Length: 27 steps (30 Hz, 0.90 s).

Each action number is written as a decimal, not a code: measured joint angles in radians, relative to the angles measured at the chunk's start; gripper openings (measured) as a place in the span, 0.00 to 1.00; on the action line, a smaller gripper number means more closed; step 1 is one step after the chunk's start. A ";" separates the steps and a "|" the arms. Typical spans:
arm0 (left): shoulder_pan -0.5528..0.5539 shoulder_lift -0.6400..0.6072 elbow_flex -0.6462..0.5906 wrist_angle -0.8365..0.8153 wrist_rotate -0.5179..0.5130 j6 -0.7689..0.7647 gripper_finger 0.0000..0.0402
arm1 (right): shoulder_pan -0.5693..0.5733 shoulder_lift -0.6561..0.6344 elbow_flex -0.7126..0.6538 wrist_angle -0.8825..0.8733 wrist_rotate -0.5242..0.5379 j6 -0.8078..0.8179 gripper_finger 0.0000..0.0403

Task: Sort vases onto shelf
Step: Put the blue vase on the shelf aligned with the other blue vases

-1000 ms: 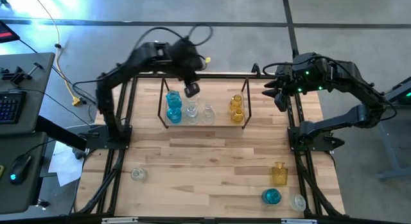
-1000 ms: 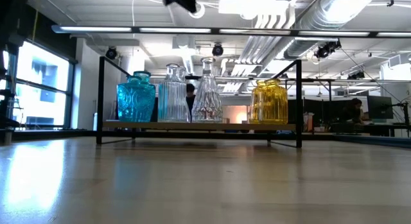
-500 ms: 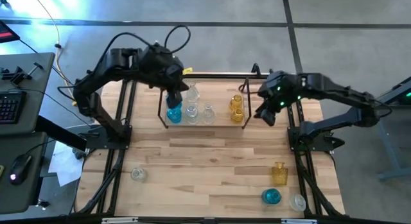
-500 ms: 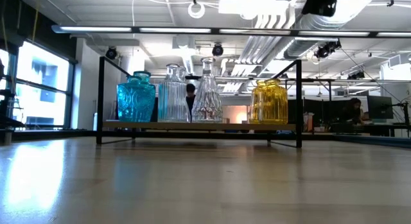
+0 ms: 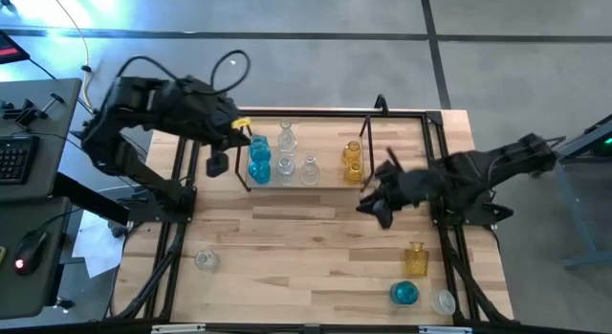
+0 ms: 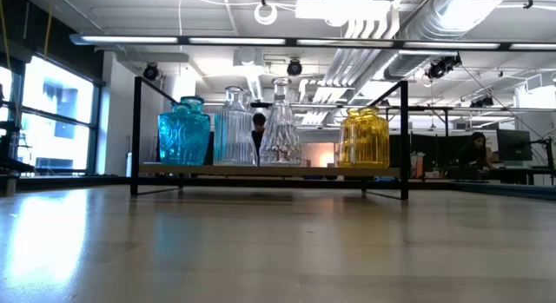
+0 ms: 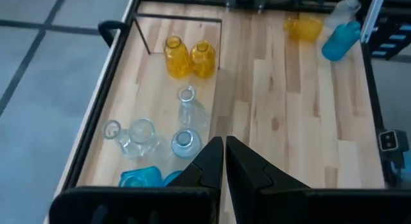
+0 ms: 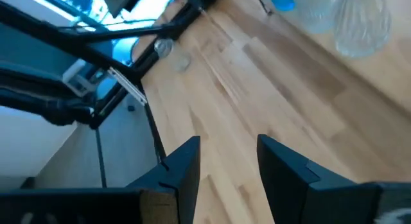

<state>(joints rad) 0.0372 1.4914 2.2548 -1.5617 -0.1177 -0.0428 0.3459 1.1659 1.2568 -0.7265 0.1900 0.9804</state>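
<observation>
Overhead, both grippers show, left [image 5: 218,165] jaws pressed together, right [image 5: 375,208] spread.

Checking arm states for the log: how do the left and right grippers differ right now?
The left gripper has its fingers shut together; the right gripper has its fingers apart. The left gripper hangs just off the left end of the shelf; the right gripper is over bare table in front of the shelf's right end, near the yellow vases. Both hold nothing.
</observation>
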 joint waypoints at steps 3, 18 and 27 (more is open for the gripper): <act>-0.016 -0.032 -0.001 0.010 -0.003 -0.013 0.02 | 0.090 0.041 0.000 -0.004 0.042 0.109 0.34; -0.117 -0.048 0.000 -0.009 0.005 -0.050 0.02 | 0.394 0.279 -0.001 -0.010 -0.239 0.592 0.34; -0.119 -0.048 0.000 -0.009 0.005 -0.009 0.02 | 0.476 0.281 -0.001 -0.022 -0.134 0.729 0.34</act>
<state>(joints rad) -0.0818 1.4433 2.2547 -1.5711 -0.1128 -0.0520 0.8223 1.4471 1.2556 -0.7482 0.0562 1.7096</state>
